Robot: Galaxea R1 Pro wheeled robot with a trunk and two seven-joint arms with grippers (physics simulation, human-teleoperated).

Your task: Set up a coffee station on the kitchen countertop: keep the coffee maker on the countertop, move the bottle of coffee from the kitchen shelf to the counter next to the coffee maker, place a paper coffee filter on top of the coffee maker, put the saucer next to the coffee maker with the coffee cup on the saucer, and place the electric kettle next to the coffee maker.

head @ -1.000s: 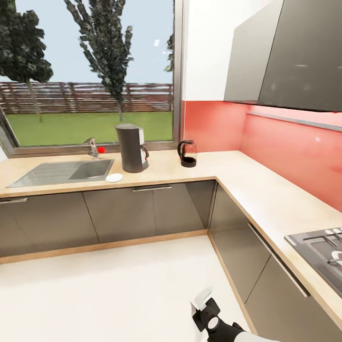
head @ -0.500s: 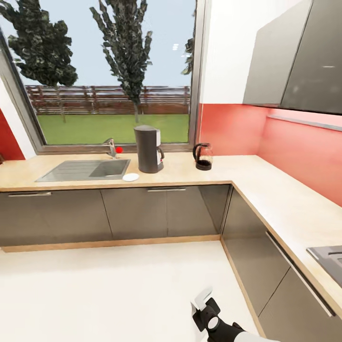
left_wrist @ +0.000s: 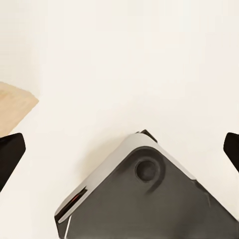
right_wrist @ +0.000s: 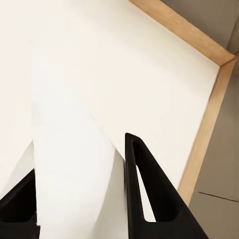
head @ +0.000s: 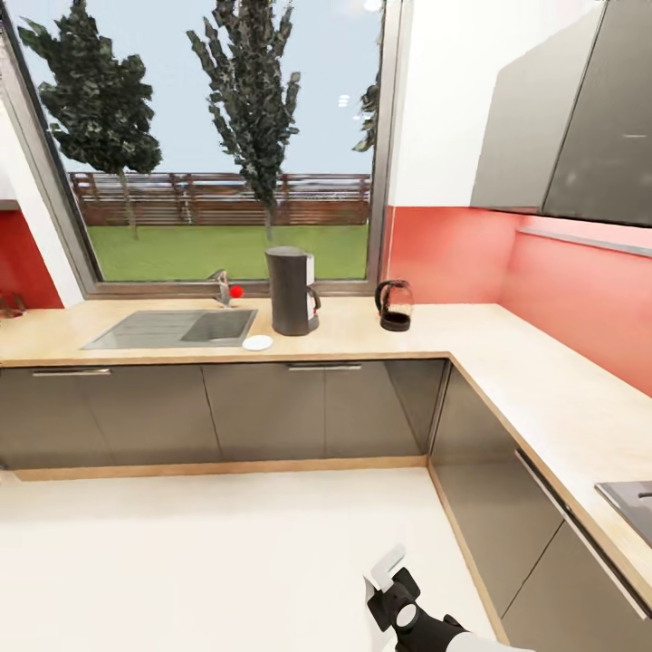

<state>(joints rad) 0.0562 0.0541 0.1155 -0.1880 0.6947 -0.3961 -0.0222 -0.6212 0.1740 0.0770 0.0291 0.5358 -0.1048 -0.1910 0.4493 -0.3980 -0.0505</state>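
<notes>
— Standing where? On the countertop, before the window: coffee maker near the middle, electric kettle well to its right, toward the corner.

— And lying left of the coffee maker? Saucer just beside its base, at the counter's front edge; sink further left, set into the counter, with the faucet rising behind it.

— Sitting below? Cabinets under the counter, floor spreading before them.
</notes>
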